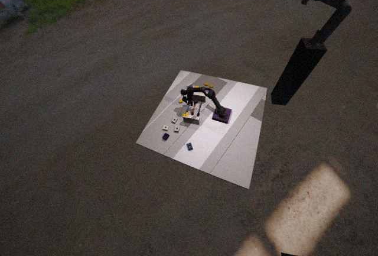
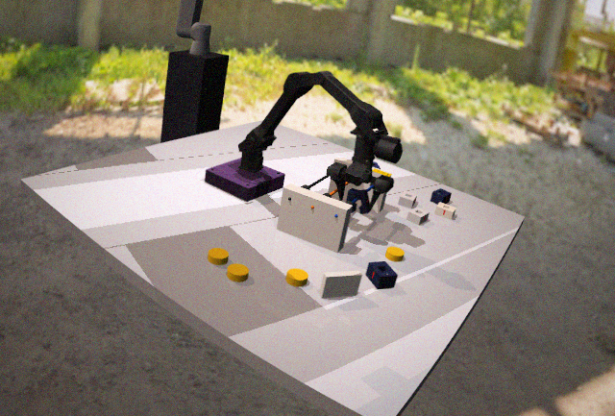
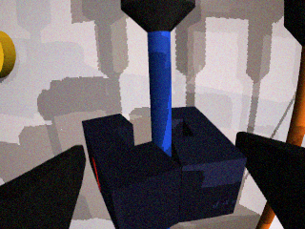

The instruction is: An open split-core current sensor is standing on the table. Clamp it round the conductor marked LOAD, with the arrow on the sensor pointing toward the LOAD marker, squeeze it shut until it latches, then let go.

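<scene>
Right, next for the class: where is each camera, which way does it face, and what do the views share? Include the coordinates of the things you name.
Top: high above, angled down at the table (image 1: 241,152); whole arm (image 1: 210,93) visible.
Exterior: raised beside the table (image 2: 163,212), facing across it; whole arm (image 2: 342,96) visible.
Wrist: on the arm near the end effector (image 1: 186,97) (image 2: 361,187) (image 3: 161,164), facing past two black fingertips toward the blue conductor (image 3: 160,91).
Top and exterior share the purple base (image 1: 217,116) (image 2: 228,178).

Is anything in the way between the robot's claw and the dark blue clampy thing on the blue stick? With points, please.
Nothing visible is in the way: the open claw (image 3: 163,147) has a finger on either side of the dark blue sensor (image 3: 143,191), already around the blue rod (image 3: 160,86).
</scene>
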Motion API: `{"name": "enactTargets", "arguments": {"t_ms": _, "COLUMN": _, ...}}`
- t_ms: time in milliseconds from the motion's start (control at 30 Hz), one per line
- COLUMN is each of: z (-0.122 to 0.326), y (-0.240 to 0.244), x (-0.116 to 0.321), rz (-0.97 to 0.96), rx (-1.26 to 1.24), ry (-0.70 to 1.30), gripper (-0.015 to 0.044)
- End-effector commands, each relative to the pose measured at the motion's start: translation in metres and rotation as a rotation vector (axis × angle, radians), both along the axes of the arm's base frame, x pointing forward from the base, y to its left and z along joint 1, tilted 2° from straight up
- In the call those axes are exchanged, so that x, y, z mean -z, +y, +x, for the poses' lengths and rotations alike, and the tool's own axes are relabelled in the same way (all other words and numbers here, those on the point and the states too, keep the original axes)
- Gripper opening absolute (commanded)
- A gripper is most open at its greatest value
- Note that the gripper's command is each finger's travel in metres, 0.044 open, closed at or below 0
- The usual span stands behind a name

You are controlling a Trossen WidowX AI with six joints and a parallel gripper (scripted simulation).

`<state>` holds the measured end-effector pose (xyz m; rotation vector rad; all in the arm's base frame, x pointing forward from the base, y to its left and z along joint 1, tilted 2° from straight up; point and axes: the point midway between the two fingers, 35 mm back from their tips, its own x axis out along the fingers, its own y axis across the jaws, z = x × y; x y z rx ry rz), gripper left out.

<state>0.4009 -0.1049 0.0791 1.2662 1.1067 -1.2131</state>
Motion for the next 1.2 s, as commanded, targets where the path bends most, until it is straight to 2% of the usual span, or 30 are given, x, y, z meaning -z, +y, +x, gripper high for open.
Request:
{"name": "enactTargets", "arguments": {"t_ms": 0, "z": 0.0000, "y": -0.0010, "x": 0.0082, "rz": -0.003, "rx": 0.006, "ry": 0.002, "gripper": 0.0440}}
{"name": "enactTargets", "arguments": {"t_ms": 167, "z": 0.0001, "y": -0.0012, "x": 0.0130, "rz": -0.003, "rx": 0.006, "ry": 0.010, "gripper": 0.0440}}
{"name": "enactTargets", "arguments": {"t_ms": 933, "z": 0.0002, "y": -0.0004, "x": 0.0094, "rz": 0.001, "rx": 0.001, "ry": 0.004, "gripper": 0.0287}}
{"name": "enactTargets", "arguments": {"t_ms": 1167, "z": 0.0002, "y": -0.0004, "x": 0.0094, "rz": 0.001, "rx": 0.001, "ry": 0.004, "gripper": 0.0103}}
